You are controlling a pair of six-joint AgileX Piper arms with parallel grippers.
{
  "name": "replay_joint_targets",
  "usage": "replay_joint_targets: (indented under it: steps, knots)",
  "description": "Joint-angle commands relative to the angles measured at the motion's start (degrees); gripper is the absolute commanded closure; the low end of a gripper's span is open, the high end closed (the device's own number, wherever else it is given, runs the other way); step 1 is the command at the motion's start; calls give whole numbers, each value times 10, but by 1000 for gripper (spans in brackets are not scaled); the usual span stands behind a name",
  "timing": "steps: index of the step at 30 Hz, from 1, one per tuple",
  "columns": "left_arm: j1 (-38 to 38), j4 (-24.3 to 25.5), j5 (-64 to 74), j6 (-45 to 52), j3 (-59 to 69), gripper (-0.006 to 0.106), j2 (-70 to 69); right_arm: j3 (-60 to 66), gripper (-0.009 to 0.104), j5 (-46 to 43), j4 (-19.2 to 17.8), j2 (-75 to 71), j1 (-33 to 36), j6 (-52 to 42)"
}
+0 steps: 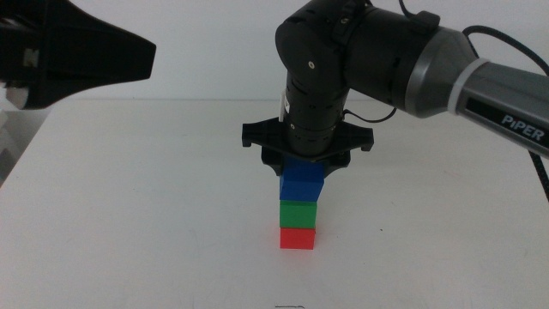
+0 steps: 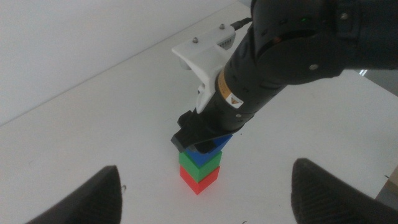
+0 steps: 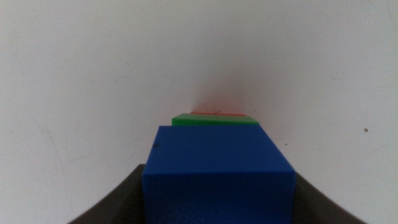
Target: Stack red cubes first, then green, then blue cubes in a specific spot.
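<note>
The blue cube (image 1: 302,184) sat atop the green cube (image 1: 298,212) and red cube (image 1: 298,237); our right end effector (image 1: 305,165) gripped it, release remaining. Our left end effector (image 2: 205,190) waited, spread.

The right arm (image 1: 360,51) is glossy black at its rounded joints with a grey forearm sleeve lettered "PIPER" in white, a black cable trailing behind, a white screwed camera bracket (image 2: 205,59) and a small warning sticker (image 2: 235,99).
</note>
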Motion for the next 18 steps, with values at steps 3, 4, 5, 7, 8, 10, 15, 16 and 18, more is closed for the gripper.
replay_joint_targets:
  steps: [3, 4, 5, 7, 8, 10, 15, 16, 18]
  knots:
    - [-3, -25, -32, 0, -13, 7, -4, -20, 94, 31, -24, -21, 6, 8]
    - [-3, -25, -32, 0, -13, 7, -4, -20, 94, 31, -24, -19, 6, 8]
    - [-3, -25, -32, 0, -13, 7, -4, -20, 94, 31, -24, -18, 6, 8]
    - [-3, -25, -32, 0, -13, 7, -4, -20, 94, 30, -24, -15, 6, 8]
    - [-3, -25, -32, 0, -13, 7, -4, -20, 94, 30, -26, -12, 6, 8]
    - [-3, -25, -32, 0, -13, 7, -4, -20, 94, 30, -27, -10, 6, 7]
    - [-3, -25, -32, 0, -13, 7, -4, -20, 82, 30, -43, -10, 6, 7]
    - [-3, -25, -32, 0, -13, 7, -4, -20, 78, 30, -43, -10, 6, 7]
    - [-3, -25, -32, 0, -13, 7, -4, -20, 70, 30, -43, -10, 6, 7]
